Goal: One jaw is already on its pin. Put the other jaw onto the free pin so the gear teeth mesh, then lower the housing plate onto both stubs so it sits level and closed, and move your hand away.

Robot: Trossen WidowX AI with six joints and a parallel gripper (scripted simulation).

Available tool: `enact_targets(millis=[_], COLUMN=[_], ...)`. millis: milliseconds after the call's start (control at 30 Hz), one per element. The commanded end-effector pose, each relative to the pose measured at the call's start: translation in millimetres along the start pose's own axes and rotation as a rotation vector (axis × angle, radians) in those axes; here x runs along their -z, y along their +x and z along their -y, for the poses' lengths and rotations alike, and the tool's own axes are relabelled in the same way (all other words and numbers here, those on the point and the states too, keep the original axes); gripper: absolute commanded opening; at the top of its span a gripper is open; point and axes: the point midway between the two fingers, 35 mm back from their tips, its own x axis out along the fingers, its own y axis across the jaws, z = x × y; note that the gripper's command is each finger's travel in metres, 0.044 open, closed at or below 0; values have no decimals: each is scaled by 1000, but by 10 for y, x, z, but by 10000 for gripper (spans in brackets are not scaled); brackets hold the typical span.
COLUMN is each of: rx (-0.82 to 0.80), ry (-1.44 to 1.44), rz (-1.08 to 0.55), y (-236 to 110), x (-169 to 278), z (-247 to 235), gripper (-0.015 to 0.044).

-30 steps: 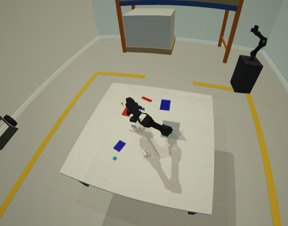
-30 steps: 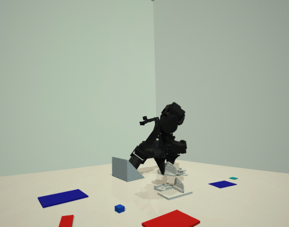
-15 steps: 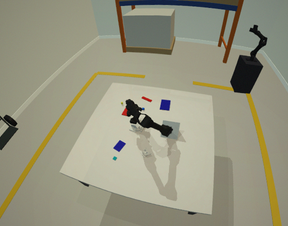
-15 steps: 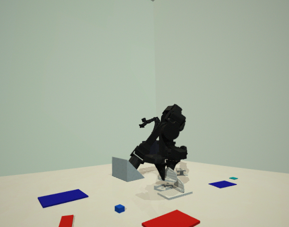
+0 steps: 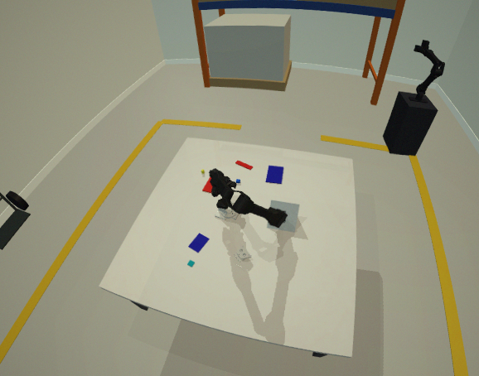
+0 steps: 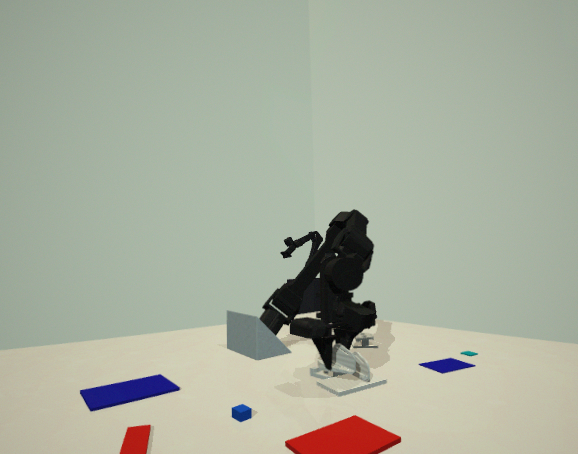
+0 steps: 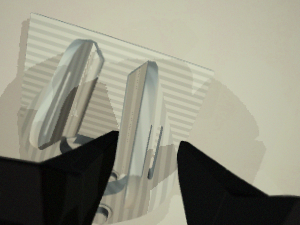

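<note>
Clear jaw (image 6: 354, 362) (image 7: 140, 129) pinched between my fingertips (image 6: 339, 362), low over clear base (image 6: 352, 385) (image 7: 175, 74), other jaw (image 7: 67, 99) beside it

Your gripper (image 5: 222, 204) (image 6: 340, 357) (image 7: 148, 143) is black, the tabletop (image 5: 176, 286) (image 6: 197, 425) (image 7: 250, 44) cream; you have pale grey stripes across the clear plate (image 5: 220, 215) (image 6: 354, 386) (image 7: 112, 39) and a teal square (image 5: 191, 263) (image 6: 469, 353).
</note>
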Motion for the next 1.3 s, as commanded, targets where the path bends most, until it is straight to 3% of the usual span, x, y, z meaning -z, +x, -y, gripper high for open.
enact_targets(millis=[0, 1267], rx=[-5, -5], ry=[8, 1], rz=[2, 2], y=[46, 108], x=[9, 9], z=[1, 1], gripper=[134, 134])
